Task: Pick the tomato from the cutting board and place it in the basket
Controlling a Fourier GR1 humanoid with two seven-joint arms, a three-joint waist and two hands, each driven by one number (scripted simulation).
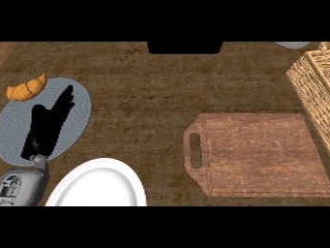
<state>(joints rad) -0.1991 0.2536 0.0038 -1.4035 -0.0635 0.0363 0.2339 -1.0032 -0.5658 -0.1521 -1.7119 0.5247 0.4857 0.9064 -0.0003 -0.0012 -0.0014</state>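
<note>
Tomato shows nowhere in the head view: the cutting board [267, 155] lies bare on the tabletop [153, 97], and the wicker basket [324, 92] is cut off at the right edge, its inside hidden. The fruit may already be in the basket, but that cannot be confirmed. The left hand [50, 123] rests over a grey mat [10, 131], fingers straight, holding nothing, near a croissant [26, 88] and a white plate [99, 186]. The right hand is out of sight.
</note>
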